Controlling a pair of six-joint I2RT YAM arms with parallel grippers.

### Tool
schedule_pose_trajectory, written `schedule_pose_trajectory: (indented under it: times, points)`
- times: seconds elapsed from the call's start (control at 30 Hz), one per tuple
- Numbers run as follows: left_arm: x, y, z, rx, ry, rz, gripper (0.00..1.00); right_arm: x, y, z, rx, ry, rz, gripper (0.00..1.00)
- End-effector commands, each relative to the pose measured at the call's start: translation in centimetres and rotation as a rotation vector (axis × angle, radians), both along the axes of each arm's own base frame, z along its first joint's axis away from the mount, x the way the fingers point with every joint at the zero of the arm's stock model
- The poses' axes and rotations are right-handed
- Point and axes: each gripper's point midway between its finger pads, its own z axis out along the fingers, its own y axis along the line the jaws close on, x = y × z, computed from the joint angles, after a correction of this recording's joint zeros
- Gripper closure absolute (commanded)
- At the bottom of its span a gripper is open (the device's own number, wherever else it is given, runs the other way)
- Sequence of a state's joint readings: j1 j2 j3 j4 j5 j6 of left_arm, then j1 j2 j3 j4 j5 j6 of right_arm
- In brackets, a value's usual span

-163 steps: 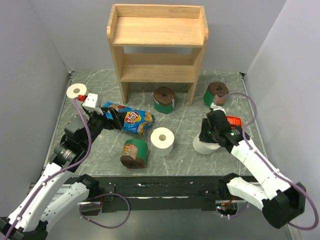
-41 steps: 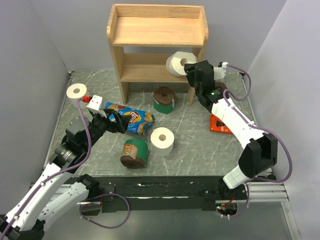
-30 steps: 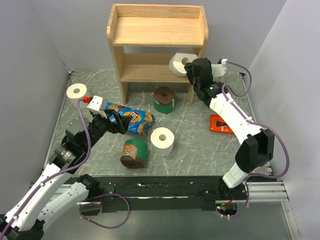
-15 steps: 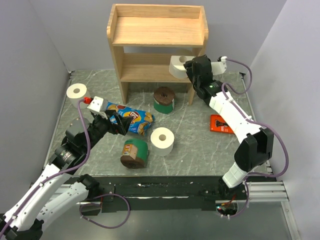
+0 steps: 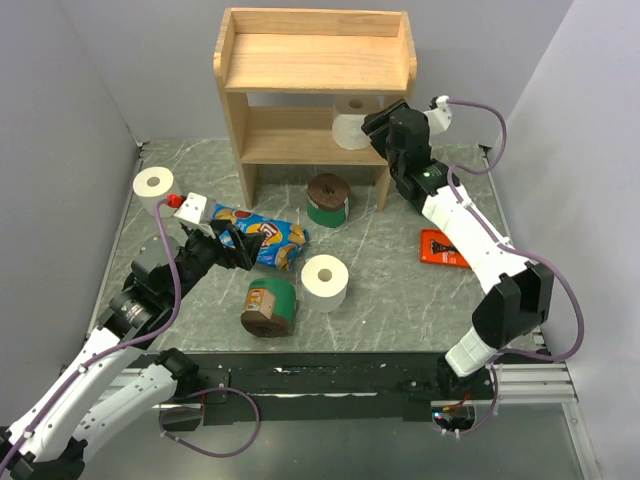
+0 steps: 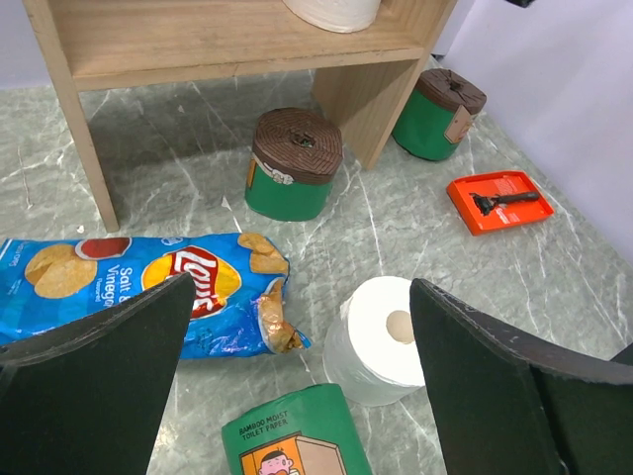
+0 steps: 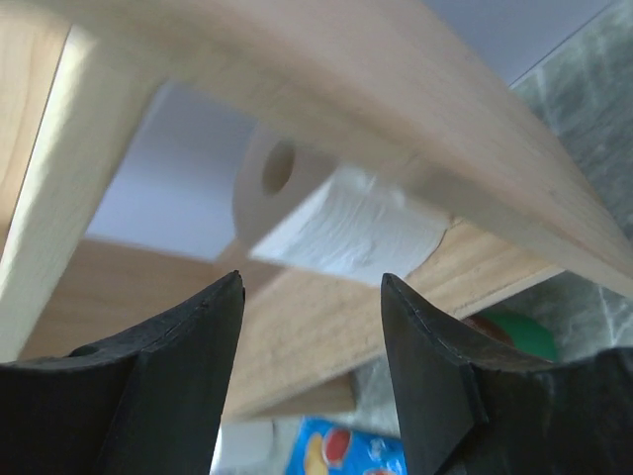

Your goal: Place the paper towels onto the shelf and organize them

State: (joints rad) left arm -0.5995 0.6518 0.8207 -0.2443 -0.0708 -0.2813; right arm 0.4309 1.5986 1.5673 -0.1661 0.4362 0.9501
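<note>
Here, a grey-green marbled tabletop (image 5: 400, 270) with pale veins is seen, closed in by plain pale walls (image 5: 60, 90) at the left, back and right. The light-wood shelf (image 5: 315, 60) is placed at the far edge. One white paper towel roll (image 5: 350, 125) is found on end at the right end of the lower tier, under the top board. The right gripper (image 7: 310, 292) is held just beside that roll at the shelf's right leg. Its jaws are parted and nothing is gripped between them, the roll being seen beyond the fingers. The left gripper (image 6: 302, 297) is spread wide and empty, held above the blue chip bag (image 6: 129, 287).

A second white roll (image 5: 324, 282) is stood near the middle of the tabletop, and a third white roll (image 5: 153, 183) at the far left. A brown-topped green roll (image 5: 328, 200) is stood just in front of the shelf, and another green roll (image 6: 440, 99) beside the shelf's right leg. A labelled green roll (image 5: 268, 305) is laid on its side near the second white roll. An orange razor package (image 5: 442, 247) is laid flat on the right.
</note>
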Motion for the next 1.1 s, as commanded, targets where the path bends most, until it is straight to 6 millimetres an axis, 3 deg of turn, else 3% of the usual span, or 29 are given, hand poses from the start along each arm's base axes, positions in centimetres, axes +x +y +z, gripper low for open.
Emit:
schedule_pose_trajectory:
  times: [0.0, 0.13, 0.17, 0.23, 0.27, 0.33, 0.37, 0.4, 0.47, 0.53, 0.67, 0.87, 0.93, 1.07]
  points:
    - [0.1, 0.2, 2.1, -0.027, -0.063, 0.013, 0.04, -3.6, 1.3, 3.3, -0.087, -0.087, 0.165, 0.35]
    - [0.2, 0.3, 1.9, -0.025, -0.058, 0.020, 0.04, -7.0, 2.8, -0.6, -0.221, 0.039, 0.296, 0.33]
    - [0.2, 0.2, 1.8, -0.023, -0.056, 0.020, 0.04, -8.3, 3.2, -3.1, -0.261, 0.108, 0.345, 0.32]
    - [0.3, 0.2, 1.7, -0.019, -0.051, 0.022, 0.04, -10.3, 3.4, -4.6, -0.304, 0.131, 0.416, 0.31]
    - [0.4, 0.0, 1.6, -0.017, -0.047, 0.017, 0.04, -11.7, 3.6, -7.4, -0.324, 0.184, 0.464, 0.30]
    - [0.1, -0.5, 1.2, 0.004, -0.033, -0.017, 0.04, -14.3, 3.7, -8.4, -0.326, 0.195, 0.540, 0.30]
    - [0.2, -1.0, 0.8, 0.017, -0.018, -0.027, 0.04, -15.6, 3.4, -10.7, -0.340, 0.237, 0.565, 0.29]
    - [0.3, -1.2, 0.3, 0.029, 0.002, -0.028, 0.04, -17.0, 3.2, -10.2, -0.331, 0.218, 0.591, 0.29]
    - [0.9, -1.9, -1.0, 0.060, 0.063, -0.029, 0.04, -18.8, 2.6, -11.9, -0.329, 0.248, 0.615, 0.29]
    - [1.0, -2.8, -2.2, 0.079, 0.132, -0.058, 0.04, -20.8, 2.0, -11.9, -0.322, 0.241, 0.637, 0.29]
    - [0.7, -6.2, -6.2, 0.069, 0.344, -0.165, 0.03, -24.4, 1.0, -14.0, -0.306, 0.272, 0.692, 0.28]
    - [0.1, -9.7, -12.0, 0.094, 0.554, -0.235, 0.07, -27.1, -0.5, -15.6, -0.297, 0.246, 0.691, 0.28]
    - [0.3, -10.5, -12.2, 0.102, 0.564, -0.228, 0.08, -27.6, -0.7, -16.0, -0.293, 0.238, 0.693, 0.28]
    - [0.5, -12.1, -14.7, 0.161, 0.616, -0.218, 0.07, -28.6, -1.1, -15.9, -0.284, 0.189, 0.702, 0.27]
